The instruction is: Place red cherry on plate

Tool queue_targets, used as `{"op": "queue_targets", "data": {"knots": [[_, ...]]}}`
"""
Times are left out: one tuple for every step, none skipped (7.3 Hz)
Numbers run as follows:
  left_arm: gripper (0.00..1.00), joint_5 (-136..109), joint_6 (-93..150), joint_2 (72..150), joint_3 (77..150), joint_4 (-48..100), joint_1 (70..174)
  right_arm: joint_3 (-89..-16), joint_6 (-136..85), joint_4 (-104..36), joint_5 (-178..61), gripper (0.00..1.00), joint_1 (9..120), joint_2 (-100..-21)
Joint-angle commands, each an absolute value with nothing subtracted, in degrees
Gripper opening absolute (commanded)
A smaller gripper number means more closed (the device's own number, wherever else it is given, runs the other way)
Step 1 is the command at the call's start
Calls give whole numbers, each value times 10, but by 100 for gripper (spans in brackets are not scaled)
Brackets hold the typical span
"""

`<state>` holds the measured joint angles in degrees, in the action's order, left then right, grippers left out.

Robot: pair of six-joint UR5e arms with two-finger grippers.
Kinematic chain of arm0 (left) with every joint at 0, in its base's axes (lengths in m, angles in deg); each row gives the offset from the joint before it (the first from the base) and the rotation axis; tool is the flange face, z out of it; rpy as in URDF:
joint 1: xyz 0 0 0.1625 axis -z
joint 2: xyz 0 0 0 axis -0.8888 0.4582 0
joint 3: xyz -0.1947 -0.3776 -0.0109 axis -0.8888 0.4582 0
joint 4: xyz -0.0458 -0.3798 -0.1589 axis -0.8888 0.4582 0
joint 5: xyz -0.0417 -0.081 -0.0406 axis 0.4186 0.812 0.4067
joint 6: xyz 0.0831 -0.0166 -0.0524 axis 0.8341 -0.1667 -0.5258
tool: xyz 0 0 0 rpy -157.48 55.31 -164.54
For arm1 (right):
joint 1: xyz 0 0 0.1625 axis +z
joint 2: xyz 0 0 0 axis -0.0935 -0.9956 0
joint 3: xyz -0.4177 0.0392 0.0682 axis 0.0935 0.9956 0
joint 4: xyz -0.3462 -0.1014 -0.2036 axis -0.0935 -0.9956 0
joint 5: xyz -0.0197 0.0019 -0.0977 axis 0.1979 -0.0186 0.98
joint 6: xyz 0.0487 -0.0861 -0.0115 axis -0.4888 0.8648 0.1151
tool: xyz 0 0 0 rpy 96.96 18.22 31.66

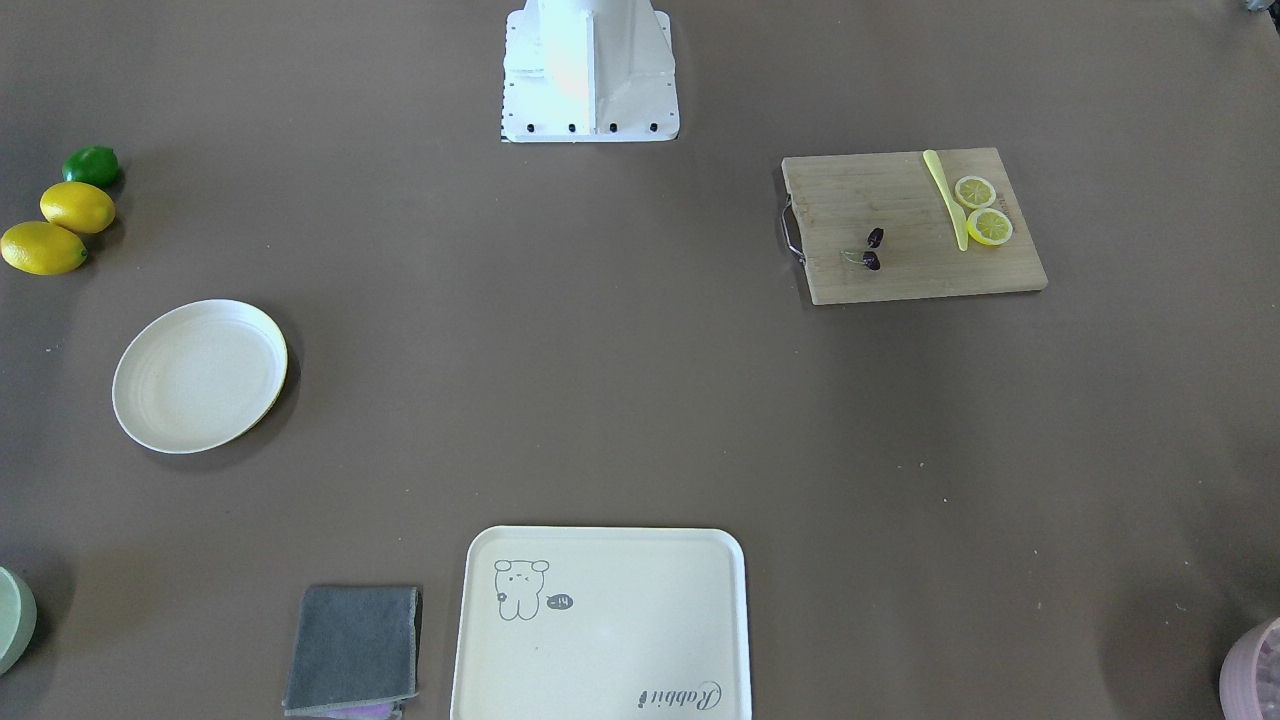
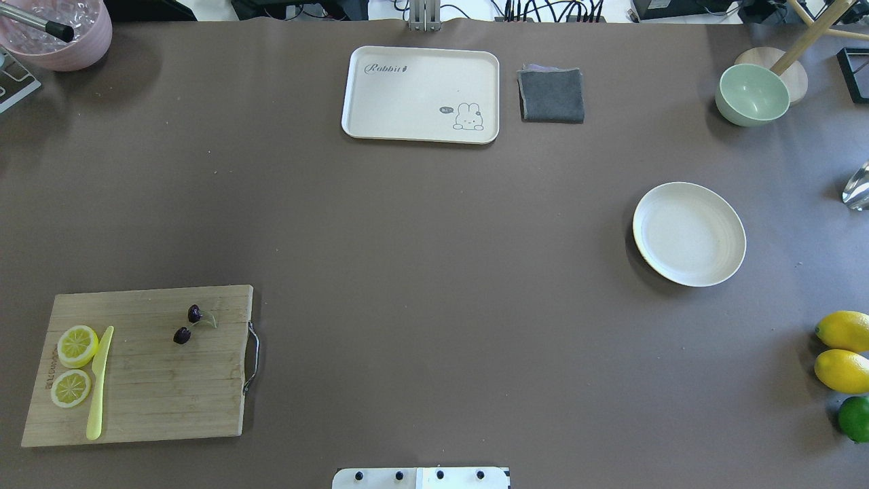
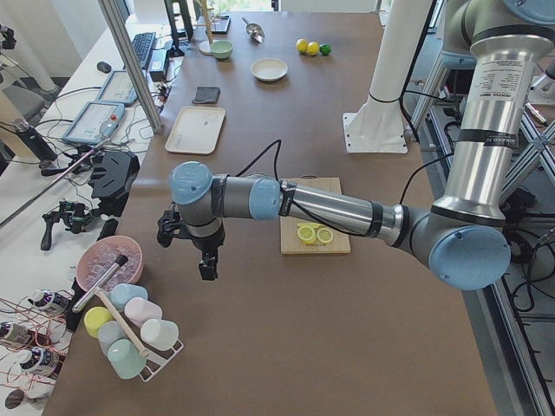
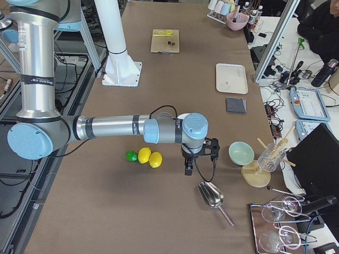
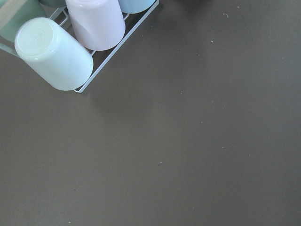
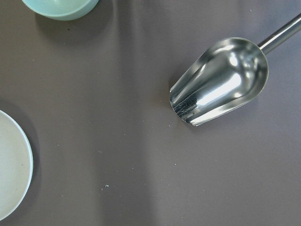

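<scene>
The red cherry (image 1: 872, 250) (image 2: 188, 324), a pair of tiny dark fruits on thin green stems, lies on a wooden cutting board (image 2: 156, 387) on my left side of the table. Far from it, on my right side, the round cream plate (image 1: 200, 375) (image 2: 689, 233) sits with nothing on it; its edge (image 6: 11, 169) shows in the right wrist view. My left gripper (image 3: 207, 272) hangs over bare table near a cup rack, off the board's outer end. My right gripper (image 4: 187, 170) hangs beyond the plate, near a metal scoop. Whether either is open or shut I cannot tell.
Two lemon slices (image 2: 75, 363) and a yellow knife (image 2: 99, 384) share the board. A cream tray (image 2: 421, 94), grey cloth (image 2: 551, 95) and green bowl (image 2: 752, 94) line the far edge. Lemons and a lime (image 2: 852, 414) sit near the plate. Scoop (image 6: 221, 80), cup rack (image 5: 70, 42).
</scene>
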<state>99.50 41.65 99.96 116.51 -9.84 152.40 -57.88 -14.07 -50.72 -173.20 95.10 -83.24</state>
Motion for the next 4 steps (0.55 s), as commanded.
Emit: {"op": "queue_targets", "data": {"knots": [[98, 994, 417, 1000, 1164, -90, 1519, -577, -141, -487, -1736, 100, 951, -837], [98, 995, 414, 1000, 1166, -90, 1519, -569, -144, -445, -1736, 100, 951, -842], [98, 994, 415, 1000, 1164, -90, 1519, -568, -137, -435, -1734, 100, 951, -842], [98, 994, 416, 999, 1164, -90, 1520, -565, -139, -436, -1738, 100, 951, -843]]}}
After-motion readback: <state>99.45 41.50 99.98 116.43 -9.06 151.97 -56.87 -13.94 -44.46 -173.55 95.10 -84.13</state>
